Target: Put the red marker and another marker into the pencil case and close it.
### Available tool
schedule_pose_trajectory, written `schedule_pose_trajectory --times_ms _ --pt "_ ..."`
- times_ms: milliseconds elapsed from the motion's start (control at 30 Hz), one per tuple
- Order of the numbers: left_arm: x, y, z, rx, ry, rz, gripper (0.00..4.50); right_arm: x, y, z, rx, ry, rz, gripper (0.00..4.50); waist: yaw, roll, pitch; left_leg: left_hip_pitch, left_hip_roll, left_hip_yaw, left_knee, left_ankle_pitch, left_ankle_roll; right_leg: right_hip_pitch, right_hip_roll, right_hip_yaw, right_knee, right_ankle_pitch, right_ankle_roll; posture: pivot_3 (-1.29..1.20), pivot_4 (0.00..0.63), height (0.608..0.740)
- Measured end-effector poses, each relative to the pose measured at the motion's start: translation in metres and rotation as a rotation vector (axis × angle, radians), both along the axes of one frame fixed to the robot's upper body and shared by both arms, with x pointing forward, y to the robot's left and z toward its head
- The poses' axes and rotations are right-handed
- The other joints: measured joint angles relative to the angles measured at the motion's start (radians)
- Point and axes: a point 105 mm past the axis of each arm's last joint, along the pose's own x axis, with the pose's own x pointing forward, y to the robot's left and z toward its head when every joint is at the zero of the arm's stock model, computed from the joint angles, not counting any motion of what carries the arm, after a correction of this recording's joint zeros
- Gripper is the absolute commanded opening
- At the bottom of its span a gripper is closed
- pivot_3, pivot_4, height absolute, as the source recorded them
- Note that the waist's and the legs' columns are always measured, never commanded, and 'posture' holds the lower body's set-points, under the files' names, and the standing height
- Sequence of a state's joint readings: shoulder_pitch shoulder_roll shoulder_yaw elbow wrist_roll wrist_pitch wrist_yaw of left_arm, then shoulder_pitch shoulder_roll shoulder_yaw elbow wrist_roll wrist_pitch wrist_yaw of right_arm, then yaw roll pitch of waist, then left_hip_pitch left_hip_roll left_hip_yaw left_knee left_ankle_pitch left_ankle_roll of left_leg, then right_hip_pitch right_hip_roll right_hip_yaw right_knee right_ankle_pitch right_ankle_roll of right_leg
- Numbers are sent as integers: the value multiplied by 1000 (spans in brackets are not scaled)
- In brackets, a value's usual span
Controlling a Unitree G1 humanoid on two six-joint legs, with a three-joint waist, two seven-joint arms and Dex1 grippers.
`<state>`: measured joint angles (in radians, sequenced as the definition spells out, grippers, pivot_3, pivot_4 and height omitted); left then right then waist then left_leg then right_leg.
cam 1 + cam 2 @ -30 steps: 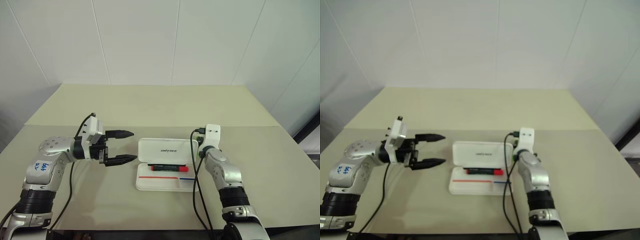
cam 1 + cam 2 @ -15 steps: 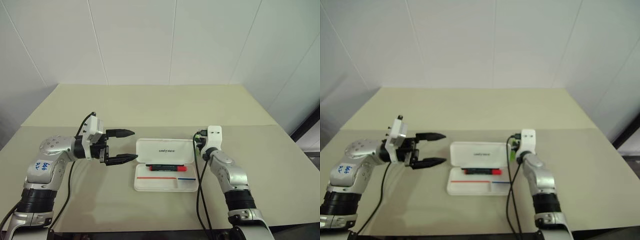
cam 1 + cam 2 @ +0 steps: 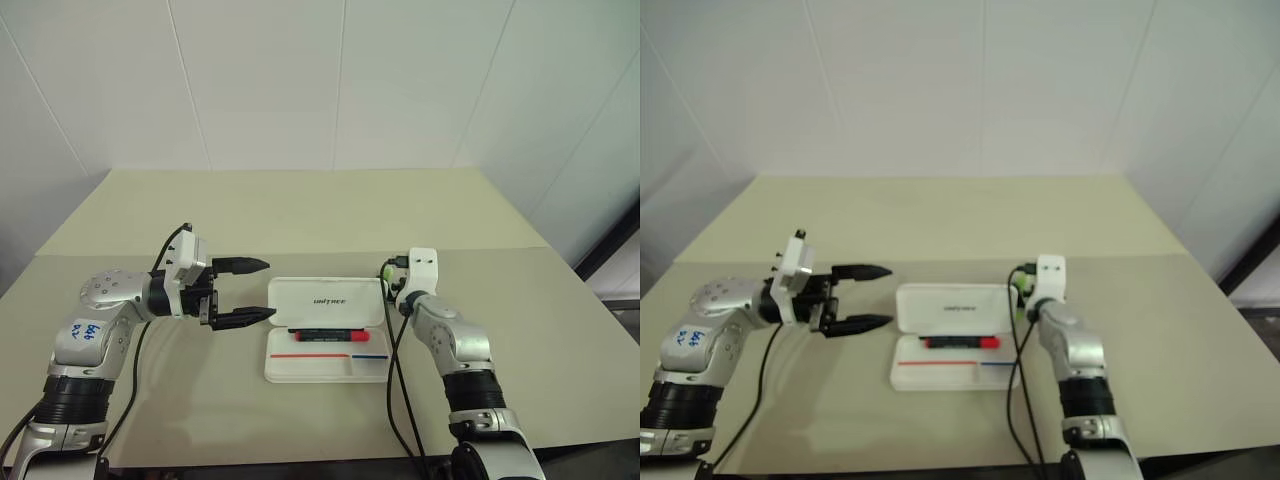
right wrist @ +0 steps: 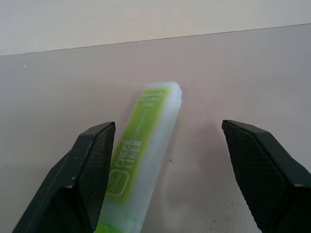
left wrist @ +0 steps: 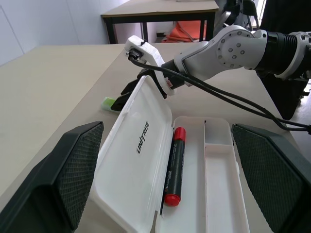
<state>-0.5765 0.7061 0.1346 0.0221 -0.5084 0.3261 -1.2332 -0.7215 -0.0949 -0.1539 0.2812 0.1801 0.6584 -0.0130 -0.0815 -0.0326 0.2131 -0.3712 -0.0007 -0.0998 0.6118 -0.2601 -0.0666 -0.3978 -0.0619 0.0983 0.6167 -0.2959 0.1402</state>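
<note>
While both claws gape: one red marker (image 5: 173,164) in one case (image 5: 138,160), one green highlighter (image 4: 141,145) outside.

Silver arm shells with black joint rings are seen; a blue-scribbled white label (image 3: 88,335) is stuck on the left forearm. White wrist camera housings (image 3: 188,259) and black cables (image 3: 398,385) are fitted, with black ribbed fingers (image 3: 243,266).
</note>
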Motion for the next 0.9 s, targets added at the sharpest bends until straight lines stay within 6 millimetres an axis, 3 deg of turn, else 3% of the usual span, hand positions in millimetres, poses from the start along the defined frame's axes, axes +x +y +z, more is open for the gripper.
schedule_pose_trajectory --times_ms 900 --pt "0 0 0 0 -1 0 4500 3 -5 -4 -81 67 -113 4475 23 0 0 -1 -1 0 1 1 0 -1 -1 0 1 0 0 0 150 740"
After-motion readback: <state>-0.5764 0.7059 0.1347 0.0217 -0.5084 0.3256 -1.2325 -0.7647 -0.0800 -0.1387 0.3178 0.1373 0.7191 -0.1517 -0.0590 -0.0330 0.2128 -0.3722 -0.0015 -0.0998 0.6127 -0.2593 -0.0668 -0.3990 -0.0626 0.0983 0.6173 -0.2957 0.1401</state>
